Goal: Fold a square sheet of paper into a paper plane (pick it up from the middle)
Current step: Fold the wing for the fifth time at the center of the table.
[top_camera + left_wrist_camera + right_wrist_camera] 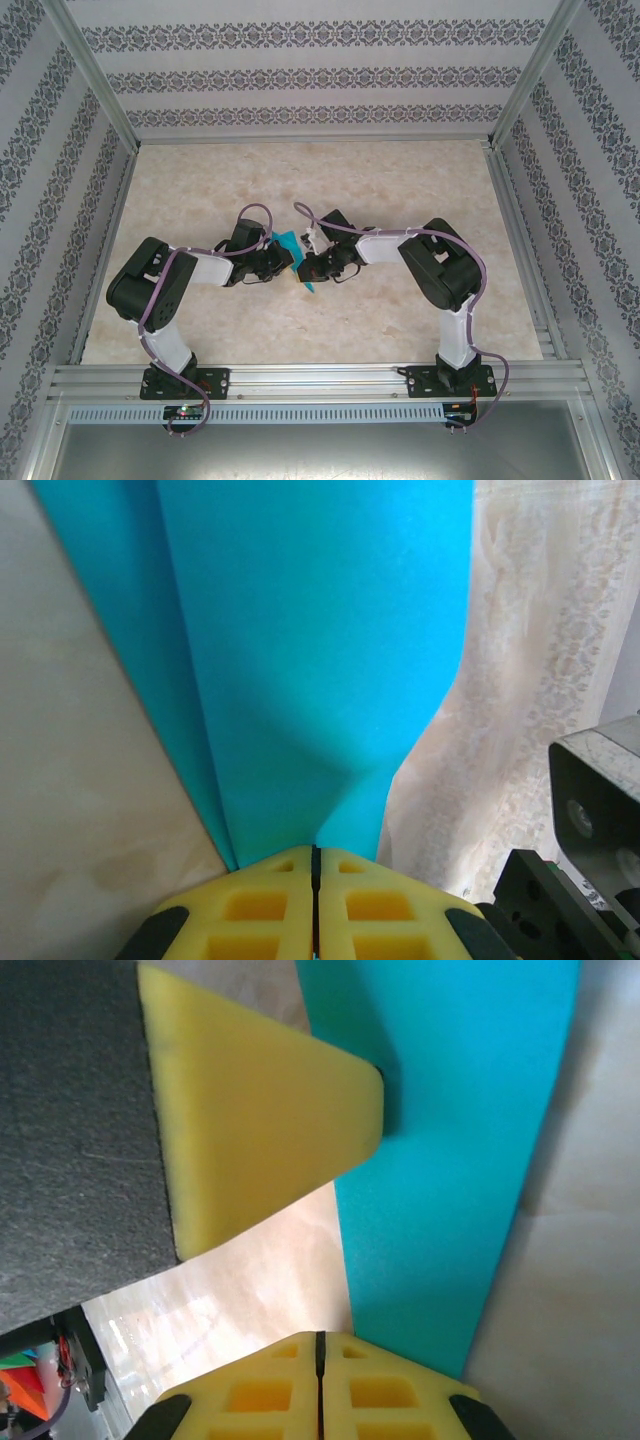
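Observation:
The teal-blue paper [291, 248] is folded into layers and held above the table's middle, a narrow pointed end [308, 287] hanging toward the near side. In the left wrist view the folded paper [310, 660] fans out from the pinched yellow pads, and my left gripper [316, 852] is shut on it. In the top view the left gripper [283, 258] meets the right gripper [305, 265]. My right gripper [320, 1338] is shut; the paper [440, 1160] runs just right of its seam and behind its right pad. The left gripper's finger [270, 1110] clamps the paper's edge.
The beige marbled tabletop [400, 330] lies inside an aluminium frame [320, 380], with patterned walls on three sides. Both arms bend inward, their elbows [150, 285] [445, 265] out toward the sides. Purple cables loop over the wrists.

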Available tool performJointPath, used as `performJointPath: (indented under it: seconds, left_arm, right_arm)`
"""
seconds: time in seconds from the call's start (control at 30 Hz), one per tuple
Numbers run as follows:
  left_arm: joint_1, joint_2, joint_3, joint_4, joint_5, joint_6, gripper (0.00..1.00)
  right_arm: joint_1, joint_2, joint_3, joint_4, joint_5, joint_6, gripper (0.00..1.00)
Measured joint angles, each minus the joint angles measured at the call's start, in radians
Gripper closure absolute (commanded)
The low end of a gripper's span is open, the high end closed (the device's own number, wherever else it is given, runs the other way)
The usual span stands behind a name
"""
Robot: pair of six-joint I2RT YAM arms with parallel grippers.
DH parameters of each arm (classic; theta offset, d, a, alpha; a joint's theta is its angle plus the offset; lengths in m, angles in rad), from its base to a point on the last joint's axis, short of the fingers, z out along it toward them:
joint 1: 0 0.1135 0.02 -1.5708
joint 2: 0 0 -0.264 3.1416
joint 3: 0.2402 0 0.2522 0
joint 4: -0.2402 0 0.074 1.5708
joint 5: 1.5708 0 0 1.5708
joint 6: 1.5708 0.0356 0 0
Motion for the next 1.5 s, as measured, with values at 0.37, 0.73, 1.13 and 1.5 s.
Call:
performJointPath:
  seconds: [0.37, 0.73, 1.13, 1.5]
  left_arm:
    - [0.000, 0.004, 0.016, -0.023, 0.000, 0.002, 0.91]
    - [0.000, 0.030, 0.086, -0.105, -0.007, 0.031, 0.92]
    - [0.000, 0.043, 0.105, -0.116, -0.006, 0.035, 0.93]
    - [0.000, 0.043, 0.105, -0.116, -0.006, 0.035, 0.93]
  right_arm:
    - [0.021, -0.012, 0.025, -0.069, 0.087, -0.191, 0.95]
    - [-0.036, -0.113, -0.049, -0.076, 0.087, -0.228, 0.88]
    - [0.011, -0.114, -0.048, -0.025, 0.134, 0.000, 0.90]
    - [0.003, -0.101, -0.117, 0.056, 0.145, 0.036, 0.91]
